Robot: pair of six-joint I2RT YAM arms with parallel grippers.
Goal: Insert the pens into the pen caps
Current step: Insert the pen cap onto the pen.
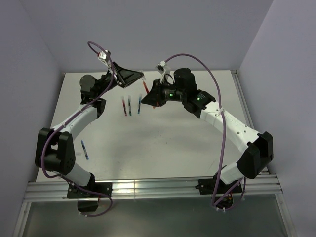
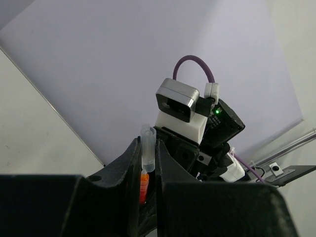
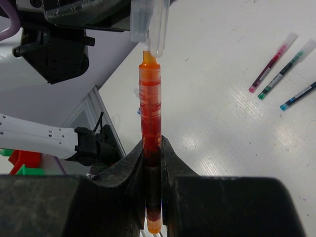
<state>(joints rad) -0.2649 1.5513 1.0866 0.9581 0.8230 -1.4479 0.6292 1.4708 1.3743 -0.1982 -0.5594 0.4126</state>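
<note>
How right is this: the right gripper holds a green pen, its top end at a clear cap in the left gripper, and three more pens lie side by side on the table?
Only the colour is wrong: the pen in the right gripper is red-orange, not green, as the right wrist view shows. The clear cap, left gripper and three pens are as said.

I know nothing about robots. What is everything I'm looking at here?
orange-red pen: one, upright in the right gripper, tip at the cap's mouth
clear cap: one, see-through, in the left gripper
row of pens: three, pink-red pen, green pen, blue pen, side by side on the table
lone pen: one, blue, near the left arm
table: one, white
cable: purple, on the arms
left arm, right arm: white and black
left gripper, right gripper: black, both clamped shut
</note>
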